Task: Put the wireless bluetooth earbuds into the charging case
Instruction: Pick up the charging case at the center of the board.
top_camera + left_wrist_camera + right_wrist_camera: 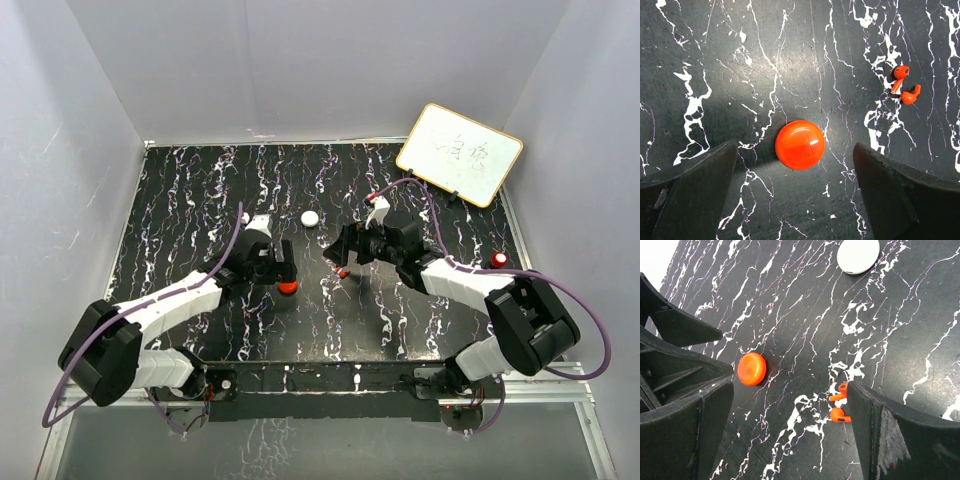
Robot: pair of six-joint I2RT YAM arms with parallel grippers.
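The charging case point(800, 145), a closed round red puck, lies on the black marbled table point(740, 75). It also shows in the top view point(288, 288) and the right wrist view point(751, 368). My left gripper point(795, 200) is open and empty, hovering over the case, which lies between its fingers near the tips. The two red earbuds point(905, 87) lie side by side to the case's right, seen in the top view point(342, 272) and the right wrist view point(838, 402). My right gripper point(790, 410) is open and empty above them; they lie on the table, partly hidden by its right finger point(880, 425).
A white round disc point(310, 218) lies behind the grippers, also in the right wrist view point(858, 255). A red object point(499, 260) sits at the right. A whiteboard point(460, 153) leans at the back right.
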